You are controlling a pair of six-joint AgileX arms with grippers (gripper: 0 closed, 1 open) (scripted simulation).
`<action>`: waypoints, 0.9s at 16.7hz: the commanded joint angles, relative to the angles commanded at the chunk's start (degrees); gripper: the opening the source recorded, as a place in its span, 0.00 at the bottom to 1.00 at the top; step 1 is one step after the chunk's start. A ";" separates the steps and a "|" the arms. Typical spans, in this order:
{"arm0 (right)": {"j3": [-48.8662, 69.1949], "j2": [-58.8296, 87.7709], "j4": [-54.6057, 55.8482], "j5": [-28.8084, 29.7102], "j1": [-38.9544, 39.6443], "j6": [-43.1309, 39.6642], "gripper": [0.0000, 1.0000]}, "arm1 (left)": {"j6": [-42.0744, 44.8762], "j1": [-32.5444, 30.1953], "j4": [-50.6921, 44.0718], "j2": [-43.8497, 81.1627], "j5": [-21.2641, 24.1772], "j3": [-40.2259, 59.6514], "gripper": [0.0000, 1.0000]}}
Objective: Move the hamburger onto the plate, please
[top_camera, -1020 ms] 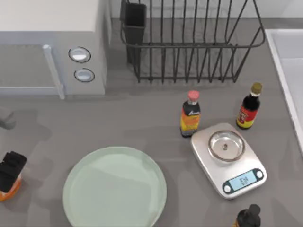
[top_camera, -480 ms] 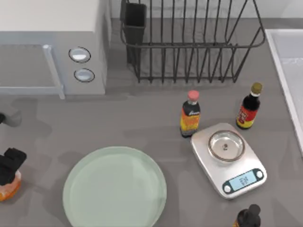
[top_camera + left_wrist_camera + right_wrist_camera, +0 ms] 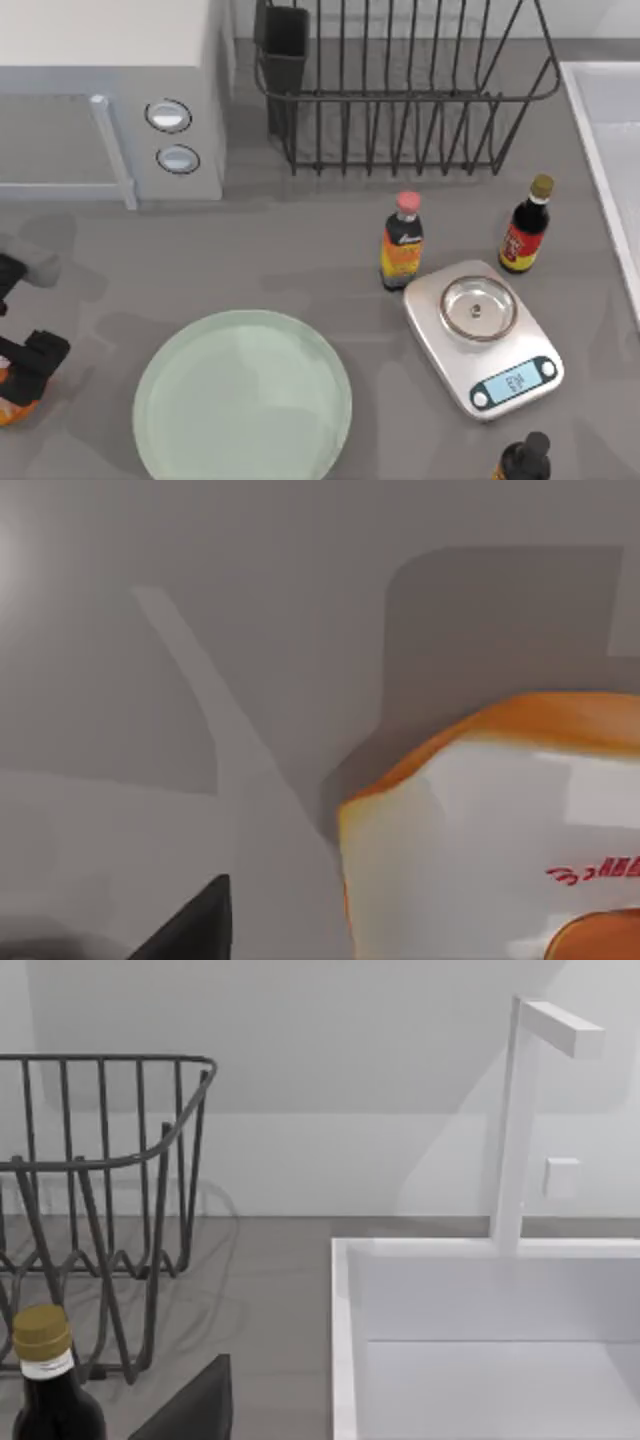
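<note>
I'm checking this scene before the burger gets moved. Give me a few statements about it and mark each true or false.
1. The hamburger lies on the plate. False: it sits at the table's left edge, off the plate, under the left claw.
2. The plate has nothing on it. True.
3. The kitchen scale is to the right of the plate. True.
4. The pink-capped bottle stands inside the wire rack. False: it stands on the table beside the scale.
</note>
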 joint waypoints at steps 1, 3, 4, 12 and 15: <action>0.00 0.00 0.00 0.00 0.00 0.00 1.00 | 0.02 -0.07 2.92 1.40 0.03 -1.25 1.00; 0.00 0.00 0.00 0.00 0.00 0.00 1.00 | 0.13 -0.13 7.91 3.94 0.10 -3.58 1.00; 0.00 0.00 0.00 0.00 0.00 0.00 1.00 | 0.24 -0.01 9.57 4.95 0.09 -4.49 1.00; 0.00 0.00 0.00 0.00 0.00 0.00 1.00 | 0.42 0.32 11.07 5.85 0.00 -5.41 0.77; 0.00 0.00 0.00 0.00 0.00 0.00 1.00 | 0.42 0.32 11.07 5.85 0.00 -5.41 0.55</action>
